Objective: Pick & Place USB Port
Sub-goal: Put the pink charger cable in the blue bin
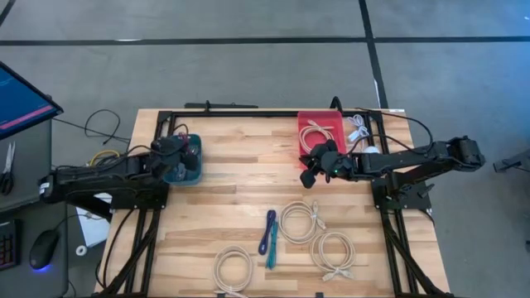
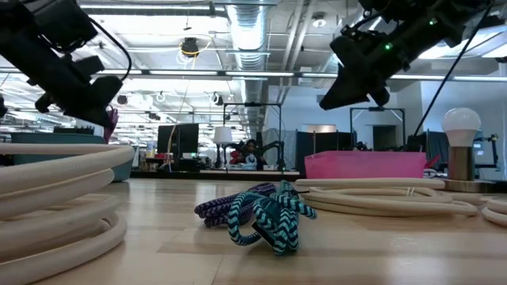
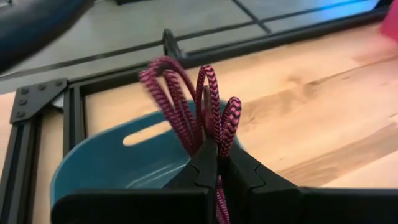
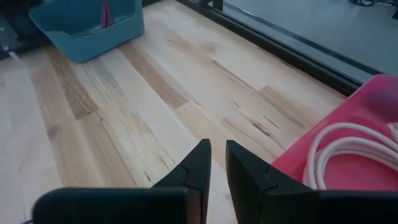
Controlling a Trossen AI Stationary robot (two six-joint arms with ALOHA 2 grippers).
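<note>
The left claw (image 3: 217, 163) grips a magenta cable (image 3: 186, 102) over the teal bin (image 3: 112, 163) (pink bin (image 4: 348, 124) holds a white cable (image 4: 348, 152)).

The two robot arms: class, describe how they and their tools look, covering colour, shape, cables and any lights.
Both arms are dark, slender and jointed, mounted on black frames at the table's sides. The left tool and the right tool each end in two black, wedge-shaped fingers tapering to narrow tips. Thin black cables loop along the arms. In the low view, small green lights glow on the right arm's wrist.
</note>
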